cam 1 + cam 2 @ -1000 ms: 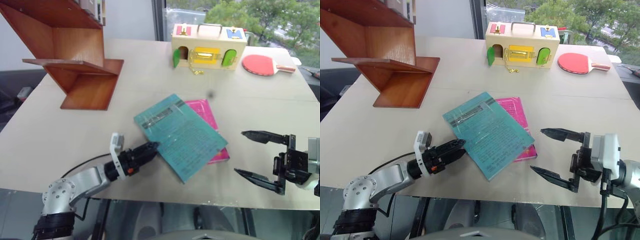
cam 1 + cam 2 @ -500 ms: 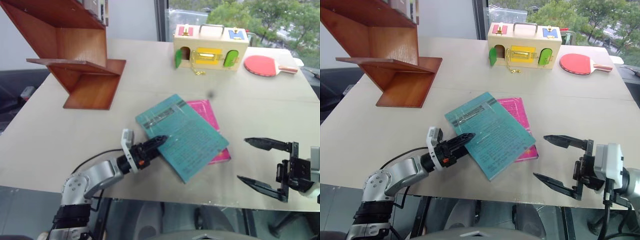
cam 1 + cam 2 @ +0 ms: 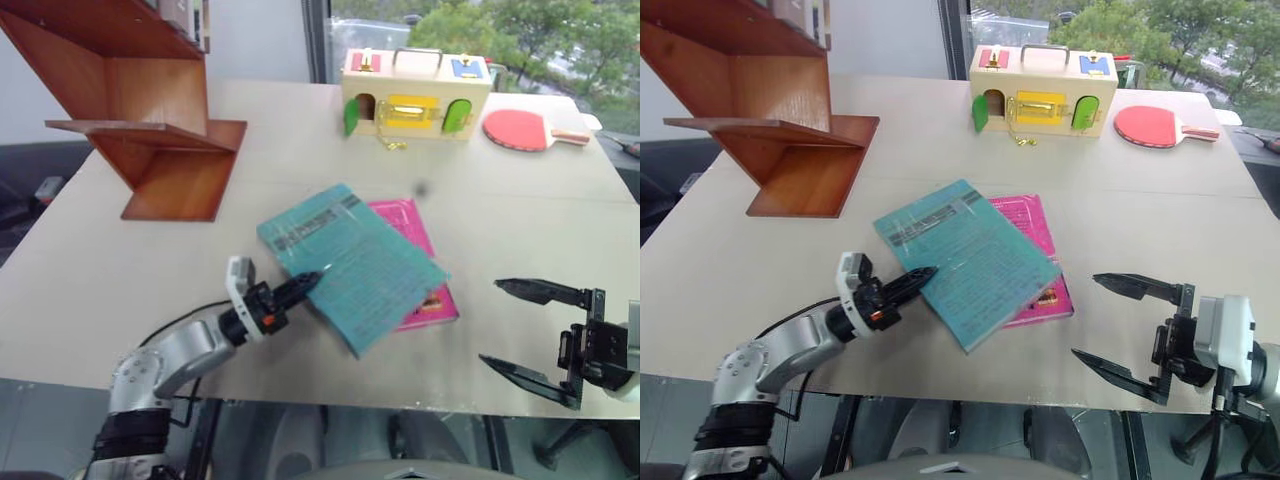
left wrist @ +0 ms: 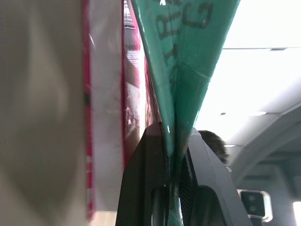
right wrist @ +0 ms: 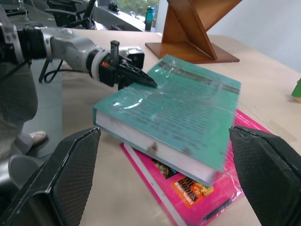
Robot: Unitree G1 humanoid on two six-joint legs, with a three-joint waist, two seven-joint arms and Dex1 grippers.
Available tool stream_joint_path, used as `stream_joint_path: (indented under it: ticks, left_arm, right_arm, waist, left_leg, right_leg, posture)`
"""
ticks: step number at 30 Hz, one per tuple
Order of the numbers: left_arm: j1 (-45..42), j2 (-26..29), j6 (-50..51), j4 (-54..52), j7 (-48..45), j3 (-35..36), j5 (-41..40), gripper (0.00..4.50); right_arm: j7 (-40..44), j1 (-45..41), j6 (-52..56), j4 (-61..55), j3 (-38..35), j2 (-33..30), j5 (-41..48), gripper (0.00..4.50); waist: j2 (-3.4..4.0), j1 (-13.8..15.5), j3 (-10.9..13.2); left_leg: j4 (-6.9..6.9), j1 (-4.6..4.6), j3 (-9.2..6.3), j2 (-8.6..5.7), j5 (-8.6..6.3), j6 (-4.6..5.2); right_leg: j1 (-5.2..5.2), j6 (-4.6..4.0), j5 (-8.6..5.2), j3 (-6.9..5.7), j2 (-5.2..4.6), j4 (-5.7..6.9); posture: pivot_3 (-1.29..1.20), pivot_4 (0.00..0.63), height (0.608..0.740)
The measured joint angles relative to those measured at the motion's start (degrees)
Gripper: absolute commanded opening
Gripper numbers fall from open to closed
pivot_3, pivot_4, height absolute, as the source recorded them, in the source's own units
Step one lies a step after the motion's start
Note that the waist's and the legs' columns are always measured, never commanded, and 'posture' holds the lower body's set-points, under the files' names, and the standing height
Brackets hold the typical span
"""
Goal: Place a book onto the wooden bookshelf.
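My left gripper (image 3: 312,280) pinches the book (image 3: 350,262) at its near-left edge. The book lies atop the pink book (image 3: 422,285). My right gripper (image 3: 520,328) gapes empty, well apart.

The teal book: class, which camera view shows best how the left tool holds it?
The left wrist view: the left tool has both fingers shut on the teal book, pinching its cover edge. The eye views show the whole book on the pink book; the right wrist view shows its page edge.
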Motion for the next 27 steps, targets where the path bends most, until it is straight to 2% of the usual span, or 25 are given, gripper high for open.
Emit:
stream_joint_path:
  ticks: [5, 9, 13, 16, 18, 21, 22, 24, 25, 26, 27]
  left_arm:
    - [-8.7, 4.9, -1.5, 1.8, -4.4, 4.9, 3.1, 0.04]
    - [-19.7, 8.0, -1.5, -3.2, -10.6, 0.2, 15.9, 0.04]
    - [-25.2, 13.2, -14.0, -17.7, -24.9, -8.4, 40.9, 0.04]
    - [-27.9, 16.5, -29.3, -20.0, -31.8, -16.7, 64.0, 0.04]
    - [-33.1, 18.9, -38.2, -19.8, -33.7, -21.1, 78.4, 0.04]
    - [-38.3, 21.0, -42.9, -19.3, -34.4, -22.2, 86.8, 0.04]
    - [-44.0, 23.3, -46.1, -18.0, -36.1, -22.9, 93.2, 0.04]
    - [-45.6, 23.9, -47.0, -17.3, -37.0, -23.1, 94.3, 0.04]
    - [-51.1, 27.1, -48.3, -15.0, -43.5, -23.3, 96.1, 0.04]
    - [-52.3, 28.2, -48.2, -14.4, -45.5, -23.7, 96.0, 0.04]
    - [-56.0, 33.5, -47.8, -11.1, -53.6, -24.3, 97.3, 0.04]
  right_arm:
    - [-0.3, -3.6, -0.2, 1.7, 3.2, 0.4, -0.8, 4.5]
    - [-2.0, -10.3, -0.3, 4.0, 6.4, 1.5, -1.6, 4.5]
    - [-5.7, -16.0, 0.3, 4.7, 8.1, 4.4, 0.7, 4.5]
    - [-8.7, -18.9, 1.4, 5.4, 8.2, 6.4, 3.6, 4.5]
    - [-9.8, -20.5, 1.6, 5.7, 8.4, 6.8, 4.8, 4.5]
    - [-9.9, -21.6, 1.6, 6.4, 8.7, 6.9, 4.8, 4.5]
    - [-9.9, -22.3, 1.6, 7.2, 9.8, 7.3, 4.6, 4.5]
    - [-9.9, -22.7, 1.6, 7.7, 10.2, 7.7, 4.5, 4.5]
    - [-9.6, -24.4, 1.0, 9.5, 11.8, 8.8, 3.5, 4.5]
    - [-9.6, -25.1, 0.8, 10.1, 12.3, 9.3, 3.1, 4.5]
    - [-9.1, -27.3, -0.1, 12.4, 14.7, 10.9, 1.9, 4.5]
  waist:
    - [-0.05, 0.7, 0.0]
    - [-0.51, 1.2, 0.4]
    - [-0.33, 0.9, 0.4]
    - [-0.31, 0.9, 0.5]
    - [-0.33, 1.1, 0.7]
    - [-0.34, 1.3, 0.7]
    - [-0.36, 1.3, 0.7]
    - [-0.38, 1.3, 0.7]
    - [-0.33, 1.2, 0.8]
    - [-0.47, 1.0, 0.9]
    - [-0.39, 0.7, 1.0]
  left_leg:
    - [0.01, -0.09, 0.02, -0.17, -0.03, 0.05]
    - [0.01, -0.15, -0.1, -0.13, 0.0, 0.0]
    - [-0.17, -0.09, 0.18, -0.14, 0.13, -0.23]
    - [-0.38, -0.15, 0.17, -0.1, 0.16, -0.27]
    - [-0.35, -0.31, 0.2, -0.11, 0.15, -0.26]
    - [-0.31, -0.36, 0.25, -0.12, 0.13, -0.23]
    - [-0.28, -0.36, 0.29, -0.12, 0.0, 0.0]
    - [-0.27, -0.38, 0.26, -0.12, 0.0, 0.0]
    - [-0.25, -0.35, 0.34, -0.11, 0.0, 0.0]
    - [-0.21, -0.37, 0.29, -0.05, 0.0, 0.0]
    - [-0.21, -0.43, 0.28, 0.02, 0.0, -0.01]
  right_leg:
    - [0.0, 0.03, 0.01, -0.03, -0.16, -0.15]
    - [-0.04, 0.04, 0.01, -0.13, -0.06, -0.08]
    - [-0.06, 0.05, 0.02, 0.1, -0.09, -0.25]
    - [-0.25, 0.04, 0.01, 0.09, -0.03, -0.25]
    - [-0.42, 0.04, 0.01, 0.09, -0.04, -0.21]
    - [-0.44, 0.05, 0.02, 0.13, -0.06, -0.22]
    - [-0.45, 0.06, 0.01, 0.17, -0.07, -0.22]
    - [-0.46, 0.07, 0.01, 0.13, -0.05, -0.19]
    - [-0.54, 0.1, -0.02, 0.2, -0.06, -0.04]
    - [-0.56, 0.1, -0.02, 0.17, -0.01, 0.03]
    - [-0.63, 0.09, -0.01, 0.17, 0.08, 0.0]
  posture:
    - [0.0, 0.15, 0.74]
    - [0.0, 0.15, 0.74]
    - [0.0, 0.15, 0.74]
    - [0.0, 0.15, 0.74]
    - [0.0, 0.15, 0.74]
    - [0.0, 0.15, 0.74]
    - [0.0, 0.15, 0.74]
    - [0.0, 0.15, 0.74]
    - [0.0, 0.15, 0.74]
    - [0.0, 0.15, 0.74]
    - [0.0, 0.15, 0.74]
